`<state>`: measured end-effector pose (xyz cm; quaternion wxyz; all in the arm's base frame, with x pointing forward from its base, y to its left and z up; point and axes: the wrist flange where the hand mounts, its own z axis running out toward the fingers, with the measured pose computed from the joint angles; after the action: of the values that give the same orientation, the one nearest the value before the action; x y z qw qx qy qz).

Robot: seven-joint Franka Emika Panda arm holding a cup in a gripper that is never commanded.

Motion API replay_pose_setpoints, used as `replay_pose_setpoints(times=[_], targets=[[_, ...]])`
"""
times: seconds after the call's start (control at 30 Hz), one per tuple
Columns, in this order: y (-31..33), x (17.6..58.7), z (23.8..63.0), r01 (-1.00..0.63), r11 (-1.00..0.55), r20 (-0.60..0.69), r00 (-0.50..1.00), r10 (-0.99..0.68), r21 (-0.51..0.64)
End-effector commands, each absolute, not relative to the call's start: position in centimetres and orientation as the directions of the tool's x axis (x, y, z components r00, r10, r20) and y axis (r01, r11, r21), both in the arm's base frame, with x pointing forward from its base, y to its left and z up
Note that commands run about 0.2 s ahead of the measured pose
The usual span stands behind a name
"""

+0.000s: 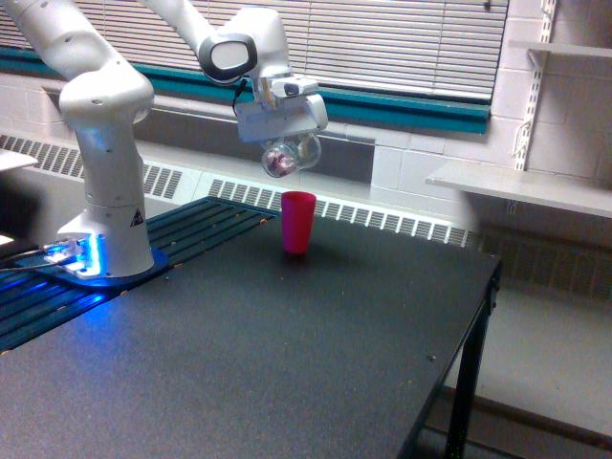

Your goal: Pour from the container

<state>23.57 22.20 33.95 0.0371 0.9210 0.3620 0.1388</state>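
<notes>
The dark counter (287, 363) carries a pink cup (298, 221) standing upright to receive. Above it, at roughly eleven o'clock, the gripper (284, 143) hangs with jaws clenched on the container (287, 156), tipped steeply so its dark bits can, I judge, spill downward toward that cup.

White rounded arm (105, 143) — dark grey joint cap, blue-lit base (81, 256), black triangular marking

The hand (292, 143) holds the clear cup (287, 156) tilted — above the pink cup (297, 222).
</notes>
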Motion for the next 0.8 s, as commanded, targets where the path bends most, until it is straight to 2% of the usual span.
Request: replay_pose_setpoints(times=[0.03,0.8], targets=[[21.1,23.2,32.1,0.667,-0.721,0.174,0.700,0.692,0.185],[21.7,22.8,29.9,0.700,-0.676,0.126,0.667,0.734,0.232]])
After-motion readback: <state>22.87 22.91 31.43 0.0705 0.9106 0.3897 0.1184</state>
